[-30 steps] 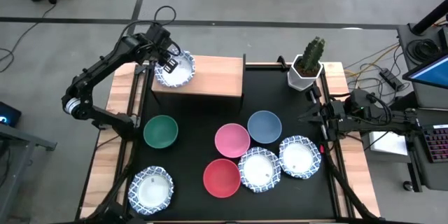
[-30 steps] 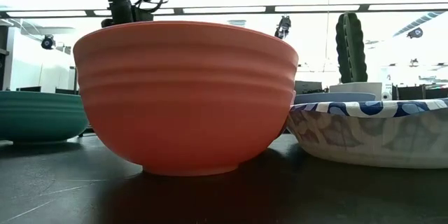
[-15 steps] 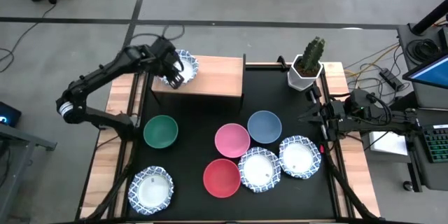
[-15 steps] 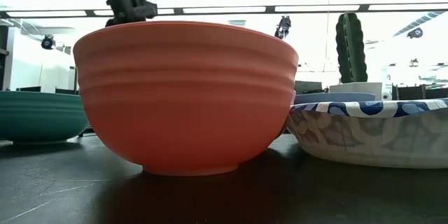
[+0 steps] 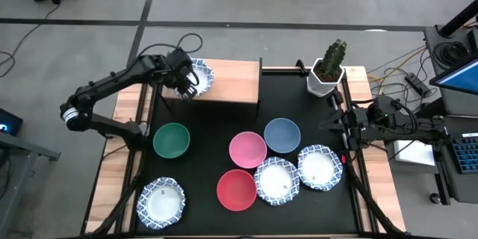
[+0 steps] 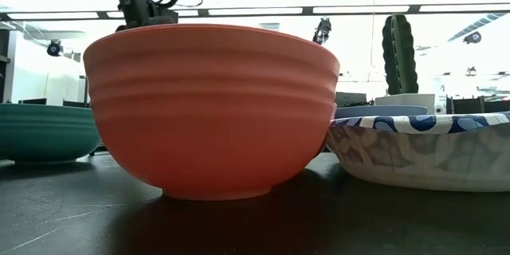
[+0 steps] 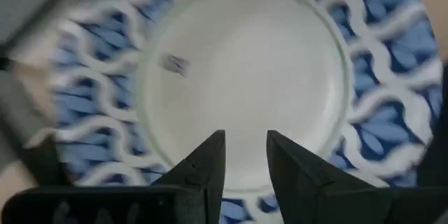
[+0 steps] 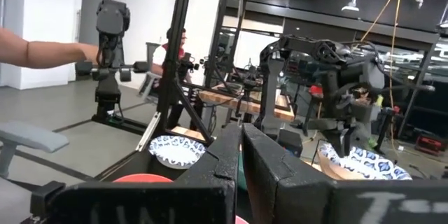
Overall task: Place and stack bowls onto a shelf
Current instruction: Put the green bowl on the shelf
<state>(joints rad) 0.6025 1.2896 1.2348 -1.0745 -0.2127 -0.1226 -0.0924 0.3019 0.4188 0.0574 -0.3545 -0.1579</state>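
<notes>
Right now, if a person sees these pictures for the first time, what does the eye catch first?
Most striking is the left gripper over the patterned bowl on the left end of the shelf, fingers nearly closed with a small gap. Next, the colourful cluster on the black mat: the pink bowl and red bowl amid others. The right gripper waits at the right edge.

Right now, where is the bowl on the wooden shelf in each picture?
High view: patterned bowl at the shelf's left end, under the left gripper.
Low view: not visible; the red bowl blocks it.
Left wrist view: bowl fills the picture.
Right wrist view: bowl at lower right.
Shared landmark: the left gripper over it.
</notes>
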